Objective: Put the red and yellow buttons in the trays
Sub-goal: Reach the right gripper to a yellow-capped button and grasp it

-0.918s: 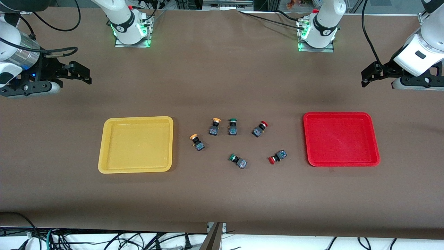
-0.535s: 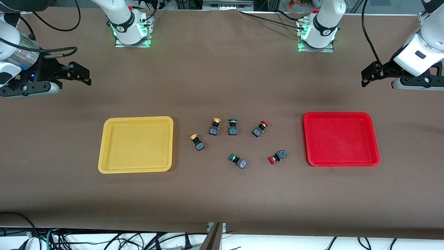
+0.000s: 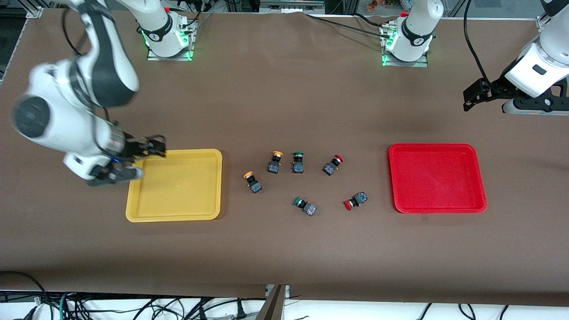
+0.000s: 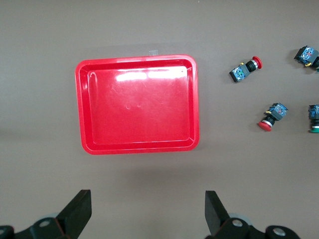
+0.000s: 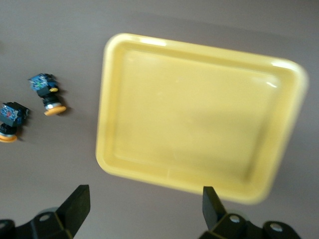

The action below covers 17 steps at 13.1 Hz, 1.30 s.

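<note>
Two yellow-capped buttons (image 3: 276, 161) (image 3: 252, 182) and two red-capped buttons (image 3: 333, 165) (image 3: 354, 201) lie on the cloth between the yellow tray (image 3: 173, 213) and the red tray (image 3: 438, 206). Both trays hold nothing. My right gripper (image 3: 116, 174) is open and empty, up in the air at the yellow tray's rim toward the right arm's end. Its wrist view shows the gripper (image 5: 144, 196) over bare cloth, with the tray (image 5: 199, 119) and both yellow buttons (image 5: 47, 94) (image 5: 10, 122). My left gripper (image 3: 531, 106) (image 4: 147, 196) waits open, with the red tray (image 4: 137, 99) and red buttons (image 4: 246, 69) (image 4: 272, 116) in its wrist view.
Two green-capped buttons (image 3: 298, 162) (image 3: 304, 206) lie among the others. Brown cloth covers the table. The arm bases (image 3: 166, 35) (image 3: 406, 40) stand farthest from the front camera.
My right arm has swung in from the table's end to the yellow tray's rim. The left arm and all buttons have not moved.
</note>
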{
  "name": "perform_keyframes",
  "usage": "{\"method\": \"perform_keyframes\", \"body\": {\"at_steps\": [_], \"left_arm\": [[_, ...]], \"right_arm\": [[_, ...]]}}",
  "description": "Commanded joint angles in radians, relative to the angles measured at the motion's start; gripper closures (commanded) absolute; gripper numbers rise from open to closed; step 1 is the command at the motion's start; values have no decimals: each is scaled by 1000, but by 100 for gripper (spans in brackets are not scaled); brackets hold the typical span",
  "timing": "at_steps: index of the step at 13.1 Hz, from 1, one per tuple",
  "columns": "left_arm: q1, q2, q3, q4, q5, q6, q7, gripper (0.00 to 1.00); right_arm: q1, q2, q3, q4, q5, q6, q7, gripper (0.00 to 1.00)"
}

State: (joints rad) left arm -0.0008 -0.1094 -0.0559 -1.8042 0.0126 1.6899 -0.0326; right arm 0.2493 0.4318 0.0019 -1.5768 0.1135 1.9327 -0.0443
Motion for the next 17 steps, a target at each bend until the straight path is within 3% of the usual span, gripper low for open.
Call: {"method": "perform_keyframes", "body": {"at_steps": [1,3,6,12,14,16,17], "left_arm": [[2,7,-1,22,-22,-18,-6,0],[2,7,-1,22,-22,-18,-6,0],[-5,7,-2,22,-22,-19,-13,0],[-7,10,-15,23,-31,-13,-26,0],[-13,63,-19,58,-31,-30,-15,0],[-19,106,-22,69,-33,-70,-9,0],[-37,179,-39,72,-31,-67,-7,0]], "right_arm": [[105,172,30,96,3,183,-14,0],[148,286,32,124,5,355,35,0],[229,379,33,130,3,491,119,0],[289,465,27,126,-5,636,210,3],[291,470,26,117,-5,654,210,48],[279,456,24,120,-3,622,215,84],[275,434,20,126,-3,562,216,100]]}}
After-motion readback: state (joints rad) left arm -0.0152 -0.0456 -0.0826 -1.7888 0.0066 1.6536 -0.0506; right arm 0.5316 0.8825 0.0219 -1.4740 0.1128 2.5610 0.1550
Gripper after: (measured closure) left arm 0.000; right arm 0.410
